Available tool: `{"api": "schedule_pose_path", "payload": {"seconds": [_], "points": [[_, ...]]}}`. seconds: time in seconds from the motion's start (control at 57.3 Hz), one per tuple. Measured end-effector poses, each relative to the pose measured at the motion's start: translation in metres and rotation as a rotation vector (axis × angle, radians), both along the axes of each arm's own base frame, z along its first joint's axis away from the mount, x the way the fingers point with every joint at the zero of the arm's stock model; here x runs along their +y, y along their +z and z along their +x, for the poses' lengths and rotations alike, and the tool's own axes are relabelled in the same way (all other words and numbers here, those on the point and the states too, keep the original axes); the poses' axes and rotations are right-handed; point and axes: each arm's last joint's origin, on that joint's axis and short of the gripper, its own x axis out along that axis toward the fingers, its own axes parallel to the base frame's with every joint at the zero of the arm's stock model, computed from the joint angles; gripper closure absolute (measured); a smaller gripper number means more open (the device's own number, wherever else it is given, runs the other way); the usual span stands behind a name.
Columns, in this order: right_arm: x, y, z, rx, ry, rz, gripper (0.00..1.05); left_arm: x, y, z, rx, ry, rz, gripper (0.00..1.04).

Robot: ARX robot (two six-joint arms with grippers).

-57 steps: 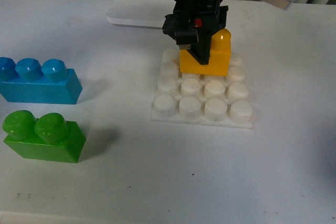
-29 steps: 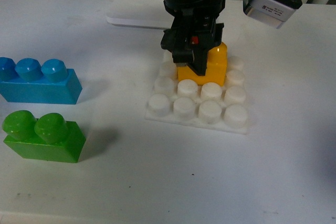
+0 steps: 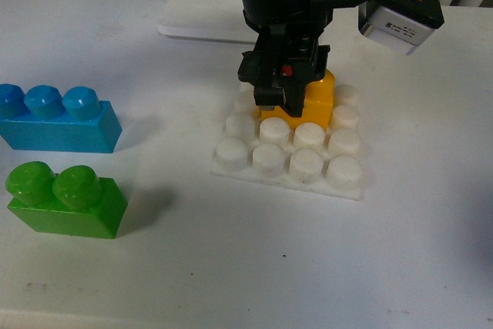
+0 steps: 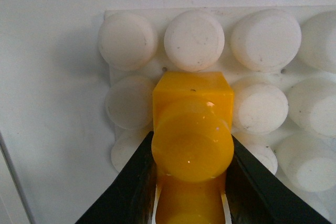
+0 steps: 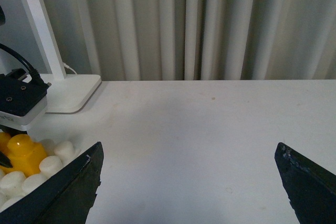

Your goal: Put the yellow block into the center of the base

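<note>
The front view shows the whole layout on the white tabletop (image 3: pixel 400 252): the base (image 3: pixel 289 161) lies flat near the middle, and the left claw (image 3: pixel 283 86) comes down on it from above, hiding most of the yellow block (image 3: pixel 317 98). Only the block's orange-yellow side and one corner show past the black claw body. Well apart to the left lie a blue brick (image 3: pixel 58 119) with three studs and, nearer the camera, a green brick (image 3: pixel 62 199) with two studs. A flat white lamp stand (image 3: pixel 202 17) sits behind the base.

The left wrist view gives what the front view hides. The yellow block (image 4: pixel 192 145) stands upright, studs up, pinched on its two long sides between the black fingers (image 4: pixel 134 187) of the left claw (image 4: pixel 190 192). Its long axis runs along the fingers, from the claw out toward the far row of white studs, and its free end stops just short of that row. White studs of the base (image 4: pixel 131 17) flank it on both sides, so it sits among the inner studs, not at the edge. Whether it is pressed fully down cannot be told.

The right wrist view shows the right claw (image 5: pixel 191 182) spread wide over bare tabletop, holding nothing, with the yellow block (image 5: pixel 21 153) and curtains (image 5: pixel 210 24) beyond.
</note>
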Motion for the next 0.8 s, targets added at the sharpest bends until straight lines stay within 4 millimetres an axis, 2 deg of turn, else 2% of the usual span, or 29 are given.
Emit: {"api": "schedule_pose_path", "payload": {"seconds": [0.035, 0.14, 0.244, 0.297, 0.384, 0.436, 0.523, 0.646, 0.803], "points": [[0.000, 0.000, 0.000, 0.000, 0.000, 0.000, 0.09, 0.000, 0.001, 0.001, -0.002, 0.007, -0.004, 0.71], [0.000, 0.000, 0.000, 0.000, 0.000, 0.000, 0.09, 0.004, 0.008, 0.006, -0.019, 0.020, -0.031, 0.54], [0.000, 0.000, 0.000, 0.000, 0.000, 0.000, 0.09, 0.014, 0.028, 0.007, -0.048, 0.037, -0.079, 0.38], [0.000, 0.000, 0.000, 0.000, 0.000, 0.000, 0.09, 0.023, 0.055, 0.004, -0.111, 0.045, -0.139, 0.25], [0.000, 0.000, 0.000, 0.000, 0.000, 0.000, 0.09, 0.048, 0.102, -0.015, -0.238, 0.056, -0.256, 0.05], [0.000, 0.000, 0.000, 0.000, 0.000, 0.000, 0.09, 0.062, 0.115, -0.027, -0.311, 0.072, -0.305, 0.07], [0.000, 0.000, 0.000, 0.000, 0.000, 0.000, 0.09, 0.081, 0.122, -0.042, -0.423, 0.108, -0.385, 0.06], [0.000, 0.000, 0.000, 0.000, 0.000, 0.000, 0.09, 0.107, 0.117, -0.066, -0.552, 0.224, -0.536, 0.06], [0.000, 0.000, 0.000, 0.000, 0.000, 0.000, 0.09, 0.141, 0.101, -0.115, -0.731, 0.473, -0.710, 0.06]]}}
